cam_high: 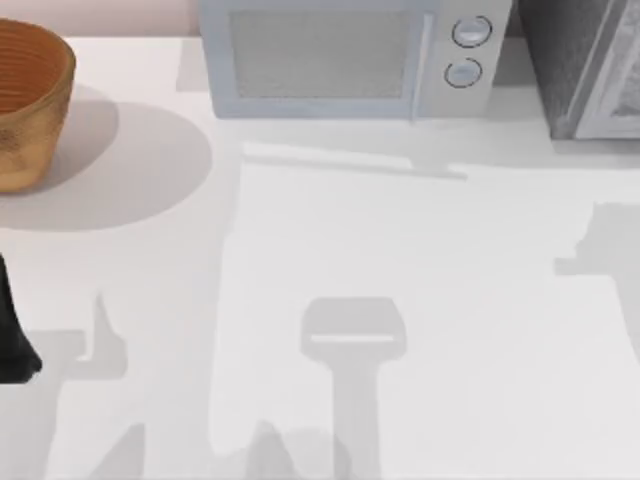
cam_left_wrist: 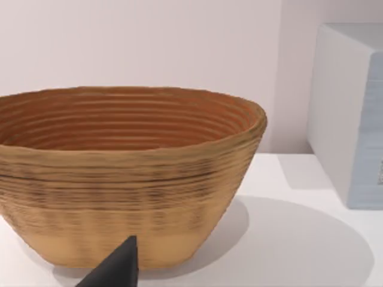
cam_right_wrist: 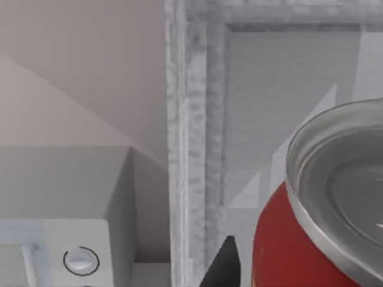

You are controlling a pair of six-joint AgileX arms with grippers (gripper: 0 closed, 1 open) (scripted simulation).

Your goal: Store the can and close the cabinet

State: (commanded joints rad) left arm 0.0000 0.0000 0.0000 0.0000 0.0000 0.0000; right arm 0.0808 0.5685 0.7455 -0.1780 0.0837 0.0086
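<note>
The red can [cam_right_wrist: 281, 245] with its silver top looms close in the right wrist view. My right gripper [cam_right_wrist: 299, 272] is shut on it, one dark fingertip [cam_right_wrist: 222, 266] showing beside it. Just behind the raised can stands the cabinet [cam_right_wrist: 188, 149], a speckled-grey frame around a pale grey door panel [cam_right_wrist: 287, 101]. The cabinet [cam_high: 570, 70] sits at the table's far right corner. Whether its door is ajar I cannot tell. My left arm [cam_high: 12, 335] is parked at the table's left edge, and my left gripper [cam_left_wrist: 116, 269] faces a basket.
A woven tan basket [cam_high: 25, 95] stands at the far left. A light blue-grey microwave [cam_high: 340, 60] with two round knobs sits at the back centre, beside the cabinet. The white table [cam_high: 420, 260] carries only arm shadows in its middle and front.
</note>
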